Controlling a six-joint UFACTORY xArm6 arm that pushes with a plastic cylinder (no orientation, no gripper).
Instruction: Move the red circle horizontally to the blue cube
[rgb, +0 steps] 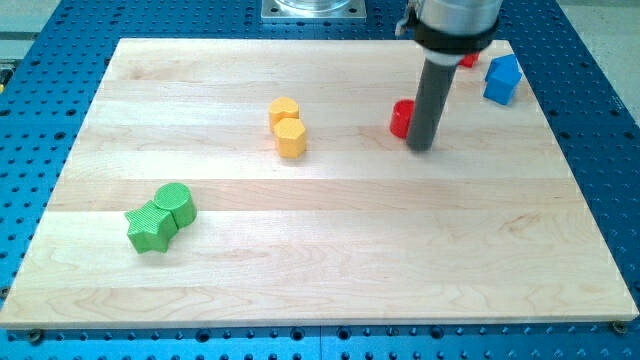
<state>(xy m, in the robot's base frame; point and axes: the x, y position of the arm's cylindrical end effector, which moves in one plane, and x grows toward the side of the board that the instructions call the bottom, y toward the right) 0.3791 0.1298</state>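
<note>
My tip is a bare rod with no pincer to open or close, and it sits touching the right side of the red circle. The blue cube lies well apart toward the view's right and higher up. Pushing from here would send the circle left, away from the cube, and a second red block half hidden behind the rod could get knocked.

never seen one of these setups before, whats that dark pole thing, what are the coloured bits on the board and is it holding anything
The dark pole is the end of a robot arm. It has no hand, so it holds nothing; it only slides my tip along the wooden board to push blocks.

There is one camera view, looking down at the board from its near edge.

My tip sits just to the view's right of the red circle, close against it. The blue cube is further right, near the top. Another red block peeks out behind the rod. Two yellow blocks touch mid-board. A green star and green cylinder touch at lower left.
</note>
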